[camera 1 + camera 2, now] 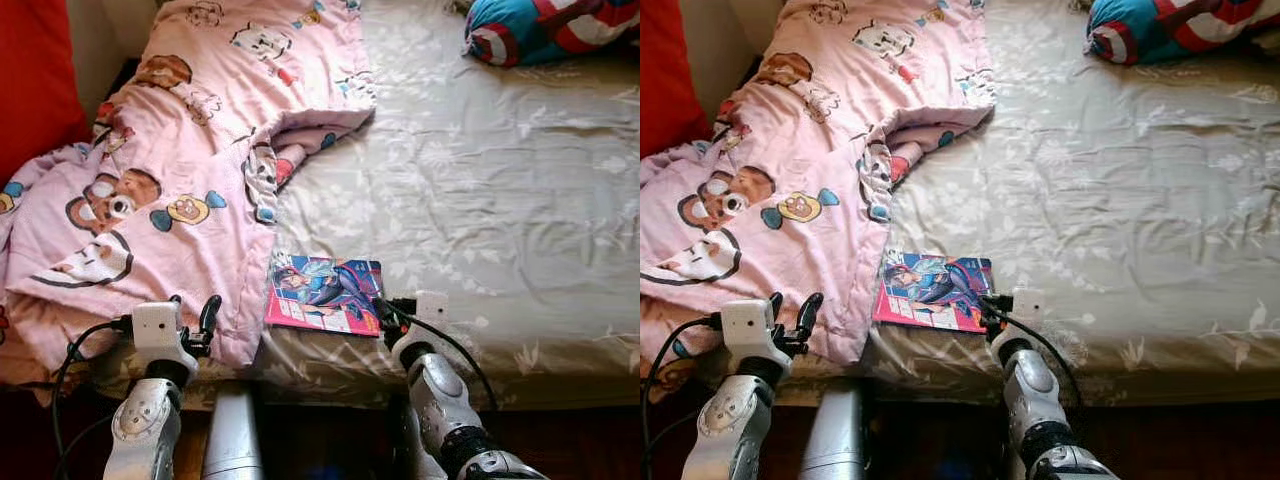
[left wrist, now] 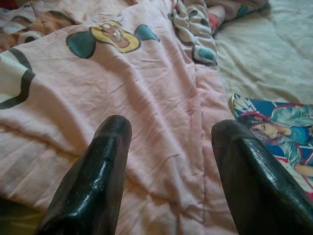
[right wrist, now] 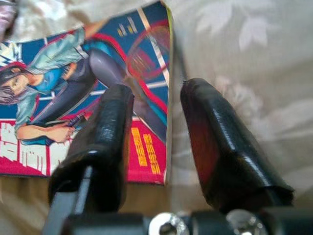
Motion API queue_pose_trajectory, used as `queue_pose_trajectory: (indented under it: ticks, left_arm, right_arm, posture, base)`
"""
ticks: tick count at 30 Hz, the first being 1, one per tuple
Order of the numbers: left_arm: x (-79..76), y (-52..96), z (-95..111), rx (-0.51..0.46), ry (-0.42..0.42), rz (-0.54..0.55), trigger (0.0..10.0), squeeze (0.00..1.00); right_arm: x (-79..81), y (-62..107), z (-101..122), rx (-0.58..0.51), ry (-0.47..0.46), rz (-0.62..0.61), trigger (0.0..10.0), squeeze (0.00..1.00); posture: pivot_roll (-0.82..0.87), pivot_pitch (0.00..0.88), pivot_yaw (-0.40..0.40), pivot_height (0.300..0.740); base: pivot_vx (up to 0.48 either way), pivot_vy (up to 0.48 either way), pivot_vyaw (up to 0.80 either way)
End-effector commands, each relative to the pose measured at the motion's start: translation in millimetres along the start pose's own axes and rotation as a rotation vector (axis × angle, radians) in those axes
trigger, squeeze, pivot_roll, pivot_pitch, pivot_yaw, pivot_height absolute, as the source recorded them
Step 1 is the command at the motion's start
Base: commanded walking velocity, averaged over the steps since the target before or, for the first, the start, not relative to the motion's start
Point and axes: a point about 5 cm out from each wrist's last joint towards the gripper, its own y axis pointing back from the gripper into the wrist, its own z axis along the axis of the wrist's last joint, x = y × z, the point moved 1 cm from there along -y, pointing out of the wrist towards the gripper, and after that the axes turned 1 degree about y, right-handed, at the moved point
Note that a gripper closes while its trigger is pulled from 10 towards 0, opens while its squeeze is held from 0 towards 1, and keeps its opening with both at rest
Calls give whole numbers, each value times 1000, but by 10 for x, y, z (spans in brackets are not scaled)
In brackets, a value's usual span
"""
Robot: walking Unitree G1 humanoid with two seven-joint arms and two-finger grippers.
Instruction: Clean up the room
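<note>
A colourful comic book [image 1: 325,293] lies flat on the beige bed sheet [image 1: 480,180], close to the bed's front edge. My right gripper [image 3: 156,89] is open at the book's right edge. One finger is over the cover and the other over the sheet beside it. A rumpled pink cartoon blanket [image 1: 170,180] covers the left half of the bed and hangs over the front edge, just left of the book. My left gripper [image 2: 173,125] is open above the blanket's near edge, holding nothing.
A blue, red and white cushion [image 1: 545,28] rests at the bed's far right. A red panel [image 1: 35,80] stands along the left side. The dark floor [image 1: 330,440] runs below the bed's front edge, where my arms rise.
</note>
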Motion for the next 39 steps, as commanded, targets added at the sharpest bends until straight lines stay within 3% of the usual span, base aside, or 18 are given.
queue_pose_trajectory:
  ticks: [1,6,7,8,14,23,32,39]
  left_arm:
    - [52,84,-26,25,-7,15,10000,0]
    - [86,160,-2,33,-19,23,10000,0]
    - [92,172,1,35,-21,25,10000,0]
    - [98,179,1,38,-22,27,10000,0]
    - [109,238,14,51,-28,34,10000,0]
    - [116,309,7,76,-34,39,10000,0]
    - [103,328,21,85,-41,29,10000,0]
    - [96,342,24,95,-50,19,10000,0]
  right_arm:
    - [-20,16,-81,38,-77,-19,10000,1000]
    - [11,-6,-82,57,-117,-2,10000,992]
    - [20,-11,-80,59,-120,6,10000,463]
    - [32,-16,-78,62,-123,15,10000,0]
    - [62,-22,-87,71,-217,55,10000,0]
    - [-19,16,-104,42,-271,39,10000,0]
    - [1,71,-247,95,-351,73,10000,0]
    - [54,116,-337,118,-498,143,10000,0]
  posture:
    - [212,292,-1,571]
    - [231,310,3,571]
    - [233,311,3,571]
    - [233,311,3,571]
    - [247,328,6,571]
    - [249,339,9,571]
    - [254,345,16,571]
    - [263,349,24,571]
  base:
    - [0,0,0]
    - [0,0,0]
    - [0,0,0]
    - [0,0,0]
    - [0,0,0]
    - [0,0,0]
    - [0,0,0]
    - [0,0,0]
